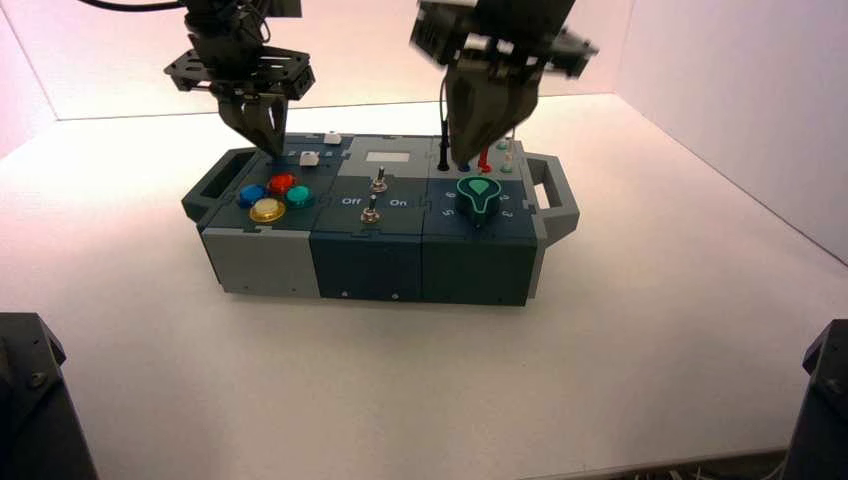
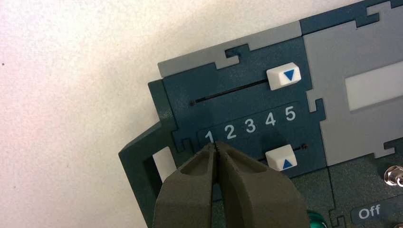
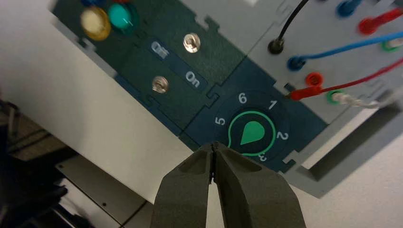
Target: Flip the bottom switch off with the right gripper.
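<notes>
The bottom switch (image 1: 370, 212) is a small silver toggle on the dark blue middle panel of the box (image 1: 370, 268), between the white "Off" and "On" lettering. It also shows in the right wrist view (image 3: 160, 84). A like toggle (image 1: 380, 183) stands just behind it. My right gripper (image 1: 472, 158) is shut and empty. It hovers above the box's right part, over the green knob (image 3: 251, 133), to the right of the switch and apart from it; its tips (image 3: 214, 145) show by the knob's rim. My left gripper (image 1: 268, 142) is shut and empty over the sliders.
Black, blue and red wires (image 3: 332, 50) are plugged in behind the knob. Red, blue, yellow and teal buttons (image 1: 272, 196) sit at the box's front left. Two white sliders (image 2: 283, 76) flank a 1-to-5 scale under the left gripper (image 2: 216, 144). Handles (image 1: 555, 195) stick out at both ends.
</notes>
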Controlling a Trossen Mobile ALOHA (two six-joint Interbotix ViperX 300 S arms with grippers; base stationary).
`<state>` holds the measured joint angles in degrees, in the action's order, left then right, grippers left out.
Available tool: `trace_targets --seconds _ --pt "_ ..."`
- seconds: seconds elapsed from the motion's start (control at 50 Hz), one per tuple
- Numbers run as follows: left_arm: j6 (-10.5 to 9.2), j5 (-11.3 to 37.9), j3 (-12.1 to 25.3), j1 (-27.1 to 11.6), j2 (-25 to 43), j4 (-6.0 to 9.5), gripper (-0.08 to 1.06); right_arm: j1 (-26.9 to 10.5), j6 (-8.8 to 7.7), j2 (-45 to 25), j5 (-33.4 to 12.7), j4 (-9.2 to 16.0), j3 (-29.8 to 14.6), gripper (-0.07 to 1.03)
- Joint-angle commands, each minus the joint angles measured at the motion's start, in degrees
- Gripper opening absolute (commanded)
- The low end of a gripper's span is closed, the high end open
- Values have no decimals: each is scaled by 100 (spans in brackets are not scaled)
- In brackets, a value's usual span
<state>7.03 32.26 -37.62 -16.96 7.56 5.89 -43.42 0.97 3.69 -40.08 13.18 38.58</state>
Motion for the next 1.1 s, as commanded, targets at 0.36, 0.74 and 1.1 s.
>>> trace_targets --seconds 0.36,0.74,1.1 --pt "62 44 0 -9 132 -44 -3 -659 -18 -879 -123 158 -879 -2" --pt "70 44 9 -9 167 -44 -3 -747 -18 -1090 -141 272 -1020 -2" --pt "70 44 0 -9 176 -26 -3 -782 -35 -1441 -141 272 -1213 -2"
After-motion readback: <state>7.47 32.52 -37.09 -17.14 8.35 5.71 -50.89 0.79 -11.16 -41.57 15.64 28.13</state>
